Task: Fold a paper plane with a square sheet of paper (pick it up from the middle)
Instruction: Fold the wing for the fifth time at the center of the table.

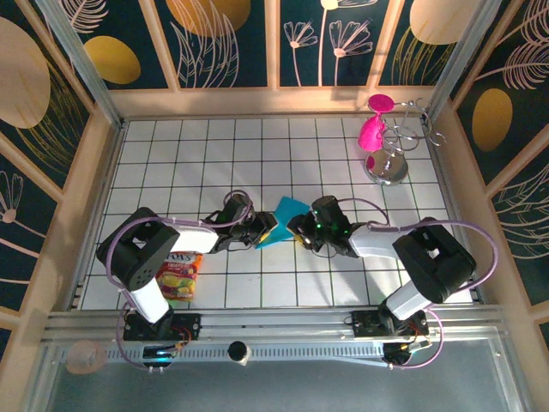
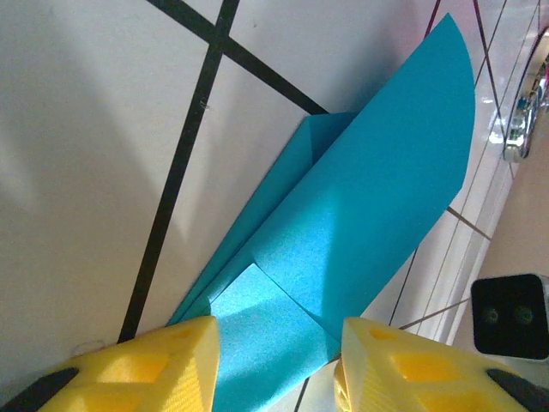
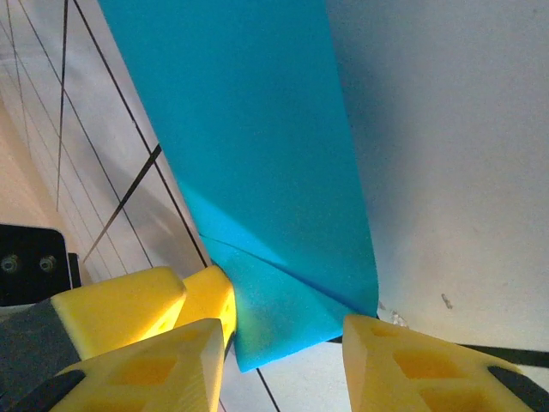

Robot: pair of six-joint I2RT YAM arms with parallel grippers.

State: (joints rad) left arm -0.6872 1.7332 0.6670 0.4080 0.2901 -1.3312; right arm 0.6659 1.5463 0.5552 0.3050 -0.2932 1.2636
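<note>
At the bottom of the left wrist view, the left gripper stands with jaws parted, straddling one end of the half-folded blue paper, which lies mid-frame on the table. Opposite, the right gripper straddles the other end, jaws likewise apart. One should probably pin the paper flat while the other presses the curled flap down slowly, keeping layers aligned.
</note>
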